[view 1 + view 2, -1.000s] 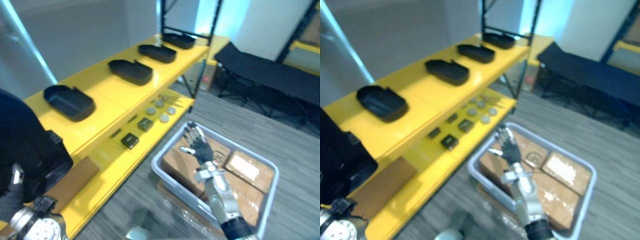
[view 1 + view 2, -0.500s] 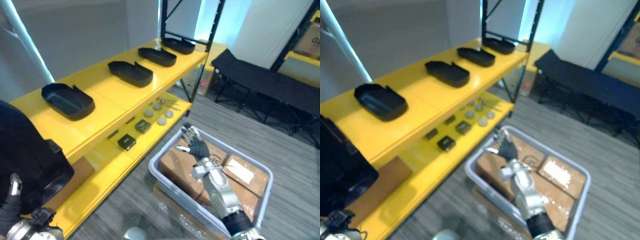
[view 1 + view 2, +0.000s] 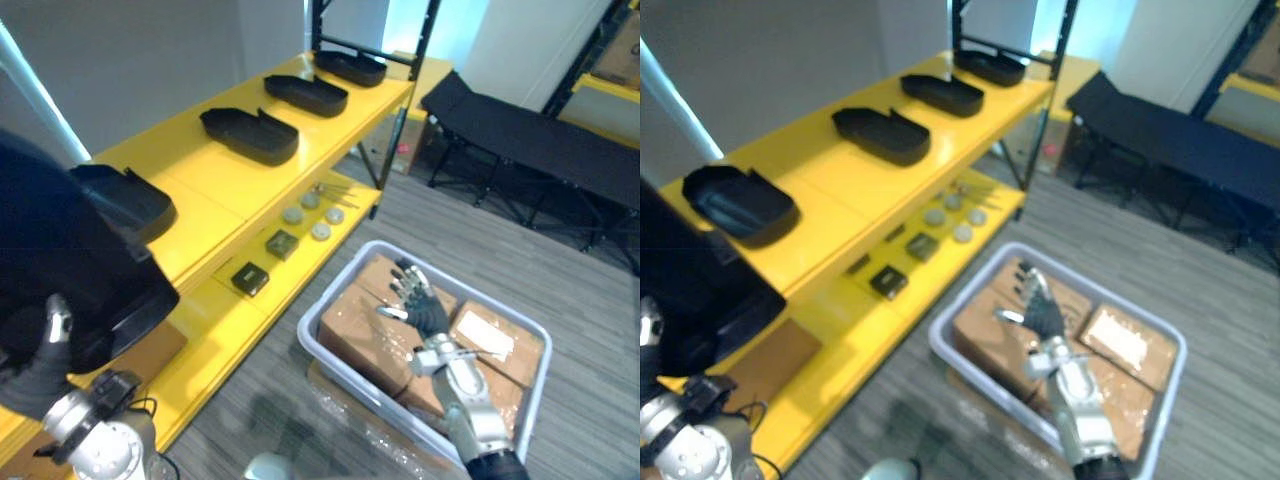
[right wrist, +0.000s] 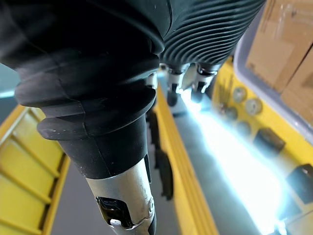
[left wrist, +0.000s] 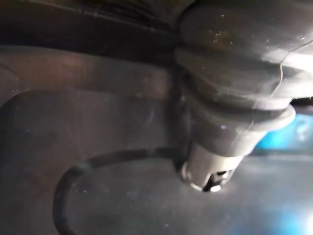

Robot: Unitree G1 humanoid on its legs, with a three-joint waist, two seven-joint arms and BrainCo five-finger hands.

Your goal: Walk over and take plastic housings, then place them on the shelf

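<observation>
I hold a large black plastic housing in my left hand at the lower left, close to the yellow shelf. In the left wrist view my thumb lies against its dark surface. Several more black housings rest in a row on the shelf's top level, the nearest one partly behind the held one. My right hand hovers open, fingers spread, over the cardboard boxes in a grey bin.
The shelf's lower level carries small black blocks and round discs. A brown board lies on that level near me. A black folding cot stands at the back right, with grey floor between it and the bin.
The whole view has shifted as I move. The held housing has risen and now overlaps the nearest shelf housing. My right hand stays open over the bin.
</observation>
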